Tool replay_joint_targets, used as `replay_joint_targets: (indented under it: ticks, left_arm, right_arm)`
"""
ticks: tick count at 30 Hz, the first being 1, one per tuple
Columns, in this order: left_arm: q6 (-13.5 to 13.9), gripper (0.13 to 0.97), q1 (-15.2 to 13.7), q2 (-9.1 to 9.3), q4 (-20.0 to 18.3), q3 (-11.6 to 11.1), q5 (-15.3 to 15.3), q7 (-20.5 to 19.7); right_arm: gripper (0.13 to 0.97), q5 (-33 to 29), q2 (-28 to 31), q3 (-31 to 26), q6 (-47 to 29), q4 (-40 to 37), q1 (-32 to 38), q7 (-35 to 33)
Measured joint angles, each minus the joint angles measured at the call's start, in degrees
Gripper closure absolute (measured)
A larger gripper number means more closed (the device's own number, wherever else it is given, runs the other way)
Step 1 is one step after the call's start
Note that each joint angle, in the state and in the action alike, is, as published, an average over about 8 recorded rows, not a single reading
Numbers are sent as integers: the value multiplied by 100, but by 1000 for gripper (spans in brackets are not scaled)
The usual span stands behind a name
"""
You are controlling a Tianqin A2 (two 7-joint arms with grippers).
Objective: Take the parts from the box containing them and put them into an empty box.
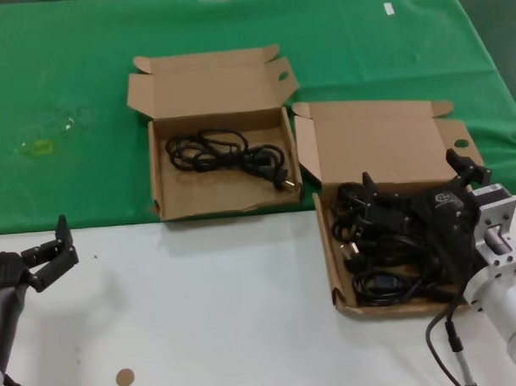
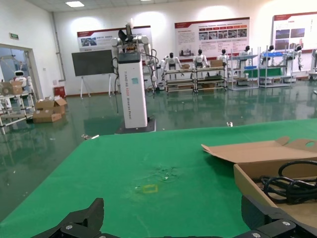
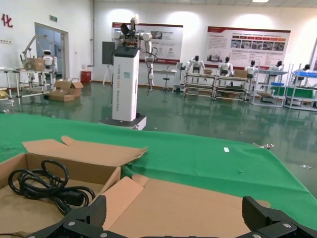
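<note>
The box on the right (image 1: 327, 241) has a straight front wall and holds several coiled black power cords (image 1: 370, 248). My right gripper (image 1: 417, 177) hangs open just above them, with nothing between its fingers; in the right wrist view, the right gripper (image 3: 176, 218) faces that box's raised lid (image 3: 198, 203). The other box lies farther left and back, with one cord (image 1: 227, 152) inside, also visible as a cord (image 3: 44, 186) from the right wrist. My left gripper (image 1: 48, 247) waits open at the near left, over the white table.
Green cloth (image 1: 236, 41) covers the far half of the table and white surface (image 1: 203, 313) the near half. There is a yellow mark (image 1: 40, 148) on the cloth at the left and a small brown spot (image 1: 124, 377) near the front edge. The two boxes almost touch.
</note>
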Motion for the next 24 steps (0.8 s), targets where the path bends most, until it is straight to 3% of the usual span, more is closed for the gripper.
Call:
replay_joint_targets:
  ticks: [24]
  left_arm:
    - [0,132,0,0,0,0,0,0]
  right_arm:
    - [129,0,0,0,0,0,0,0]
